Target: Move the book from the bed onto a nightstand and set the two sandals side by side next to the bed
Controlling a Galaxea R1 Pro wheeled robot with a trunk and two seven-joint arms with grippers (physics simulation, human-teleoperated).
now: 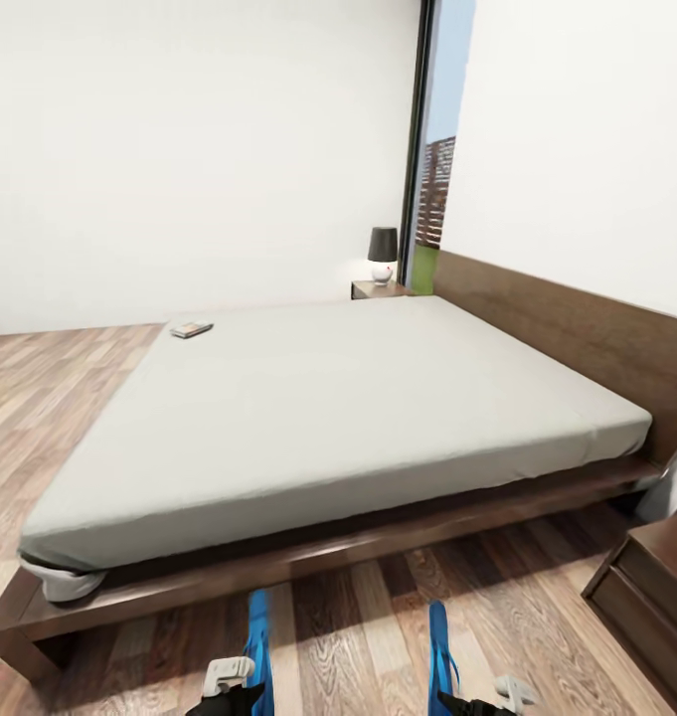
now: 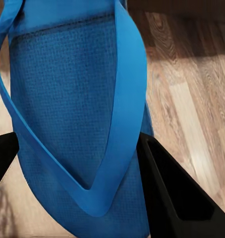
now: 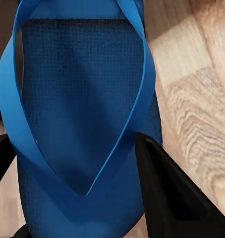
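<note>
The bed (image 1: 328,398), grey mattress on a dark frame, spans the head view. The book (image 1: 191,328) lies flat near the mattress's far left corner. One nightstand (image 1: 376,289) stands at the far side by the headboard, and another nightstand (image 1: 656,587) is at the near right. My left gripper (image 1: 229,686) (image 2: 78,144) is shut on one blue sandal (image 1: 259,636) (image 2: 63,84). My right gripper (image 1: 477,696) (image 3: 73,141) is shut on the other sandal (image 1: 438,641) (image 3: 78,74). Both sandals hang over the plank floor just before the bed's near side, about a forearm apart.
A dark-shaded lamp (image 1: 383,254) stands on the far nightstand beside a tall window (image 1: 437,149). The wooden headboard (image 1: 577,328) runs along the right wall. Wood-plank floor (image 1: 40,388) stretches to the left of the bed and along its near side.
</note>
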